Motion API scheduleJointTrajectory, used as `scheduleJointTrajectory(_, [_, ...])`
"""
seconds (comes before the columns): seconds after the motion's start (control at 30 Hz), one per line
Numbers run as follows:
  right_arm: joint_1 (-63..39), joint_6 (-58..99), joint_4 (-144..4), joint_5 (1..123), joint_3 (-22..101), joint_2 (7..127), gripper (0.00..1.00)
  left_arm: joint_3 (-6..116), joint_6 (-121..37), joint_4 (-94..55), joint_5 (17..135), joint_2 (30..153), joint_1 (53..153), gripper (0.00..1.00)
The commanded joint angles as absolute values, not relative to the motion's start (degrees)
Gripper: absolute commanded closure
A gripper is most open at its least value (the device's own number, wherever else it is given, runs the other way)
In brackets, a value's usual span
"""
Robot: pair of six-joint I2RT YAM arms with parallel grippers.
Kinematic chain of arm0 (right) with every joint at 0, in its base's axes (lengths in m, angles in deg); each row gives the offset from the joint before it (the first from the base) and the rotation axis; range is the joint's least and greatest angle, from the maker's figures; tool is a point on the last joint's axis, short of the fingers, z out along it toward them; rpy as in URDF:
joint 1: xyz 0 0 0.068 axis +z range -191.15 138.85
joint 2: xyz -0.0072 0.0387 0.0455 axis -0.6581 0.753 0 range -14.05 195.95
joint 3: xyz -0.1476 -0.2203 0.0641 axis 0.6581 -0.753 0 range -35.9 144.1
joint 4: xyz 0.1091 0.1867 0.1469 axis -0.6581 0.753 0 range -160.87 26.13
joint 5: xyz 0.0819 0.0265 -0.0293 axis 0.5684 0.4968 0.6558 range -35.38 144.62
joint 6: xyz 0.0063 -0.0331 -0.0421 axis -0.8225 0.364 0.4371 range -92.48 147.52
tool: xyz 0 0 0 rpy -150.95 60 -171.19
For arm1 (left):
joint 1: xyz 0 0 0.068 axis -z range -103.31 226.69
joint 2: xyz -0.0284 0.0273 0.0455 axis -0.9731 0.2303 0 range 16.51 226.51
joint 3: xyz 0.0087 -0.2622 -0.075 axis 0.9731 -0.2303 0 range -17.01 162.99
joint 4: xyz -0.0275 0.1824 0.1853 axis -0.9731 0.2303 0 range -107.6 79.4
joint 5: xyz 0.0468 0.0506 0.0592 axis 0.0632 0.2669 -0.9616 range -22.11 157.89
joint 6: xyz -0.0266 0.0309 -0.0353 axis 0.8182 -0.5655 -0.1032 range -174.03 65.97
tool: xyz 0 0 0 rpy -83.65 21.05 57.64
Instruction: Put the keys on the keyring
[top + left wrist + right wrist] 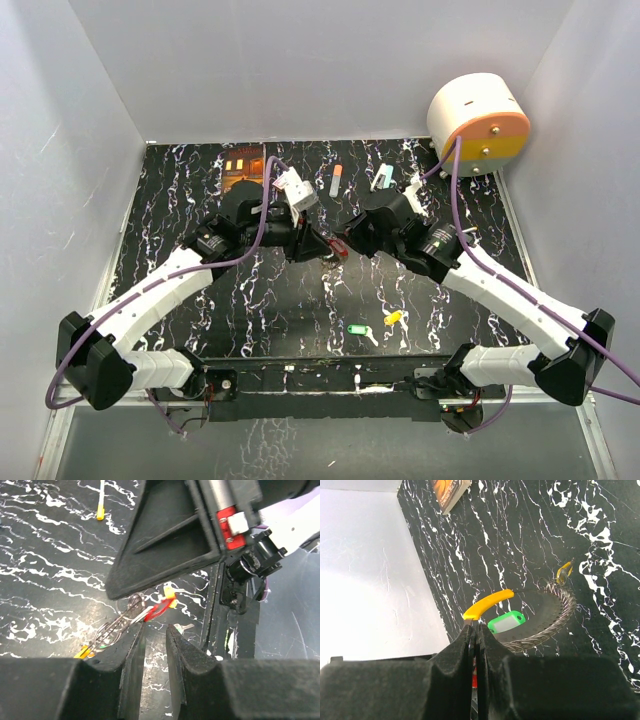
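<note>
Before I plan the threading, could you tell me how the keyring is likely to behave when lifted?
The keyring probably acts half stiff, half floppy. Its orange arc juts from the shut right gripper holding its shape, while the coiled metal part curves loosely and would likely sag or swing. Its ridged coil may snag rather than slide.

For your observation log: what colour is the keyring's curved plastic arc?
Orange-yellow arc, best seen in the right wrist view.
</note>
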State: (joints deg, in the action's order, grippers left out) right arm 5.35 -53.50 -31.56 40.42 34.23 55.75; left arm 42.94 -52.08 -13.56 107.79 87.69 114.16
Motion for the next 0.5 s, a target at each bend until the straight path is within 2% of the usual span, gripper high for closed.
scheduleJointTrajectory(0.0, [5.4,-54.6,-34.9,41.3,34.5,54.7,0.93,44.5,-53.9,-15.8,112.5,86.1,115.2,0.78])
scheduleJointTrajectory(0.2, [5.5,-54.2,-35.1,41.3,34.4,55.1,0.93,47.2,-61.2,-10.4,110.3,84.8,115.4,0.78])
scheduleJointTrajectory(0.47, [5.4,-53.9,-36.0,41.9,33.7,55.3,0.93,48.5,-66.8,-7.3,103.0,83.2,115.4,0.89])
